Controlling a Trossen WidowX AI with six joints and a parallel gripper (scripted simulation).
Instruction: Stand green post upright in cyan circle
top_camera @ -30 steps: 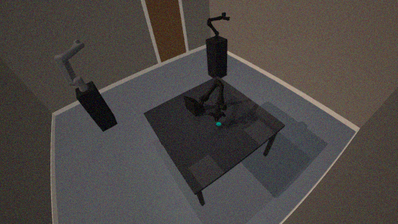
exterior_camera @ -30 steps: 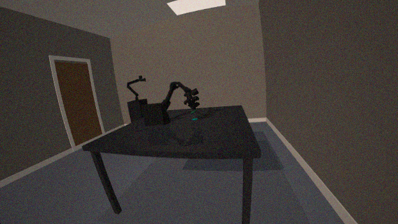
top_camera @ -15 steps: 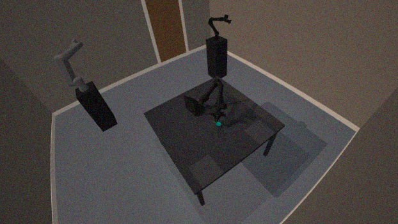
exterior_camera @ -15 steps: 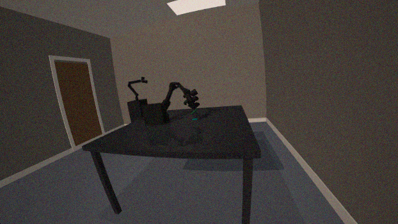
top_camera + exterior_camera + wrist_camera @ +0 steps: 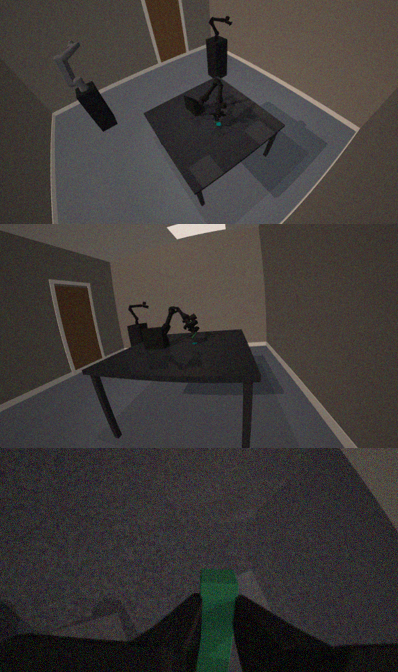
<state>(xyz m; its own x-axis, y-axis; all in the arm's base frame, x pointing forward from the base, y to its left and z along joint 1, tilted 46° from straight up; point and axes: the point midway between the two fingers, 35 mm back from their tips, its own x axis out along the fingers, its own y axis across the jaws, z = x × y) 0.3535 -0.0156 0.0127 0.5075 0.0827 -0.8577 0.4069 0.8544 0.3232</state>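
The green post [image 5: 194, 335] [image 5: 218, 613] is held between the fingers of my gripper [image 5: 196, 331] [image 5: 216, 602]. In the exterior view the post slants, its lower end down to the left, just above the cyan circle. In the wrist view one end sticks out past the fingertips and the rest runs out of the bottom edge. The cyan circle [image 5: 218, 123] [image 5: 194, 343] lies flat on the dark table [image 5: 179, 137] [image 5: 224, 361]; it is not visible in the wrist view. In the top view the gripper is right beside and partly over the circle, and the post is barely discernible.
A dark box-like block [image 5: 194, 106] [image 5: 155, 337] stands on the table beside the arm. Two lighter patches [image 5: 207, 168] [image 5: 260, 131] show on the table top. Two other arms on dark pedestals [image 5: 96, 107] [image 5: 217, 57] stand off the table.
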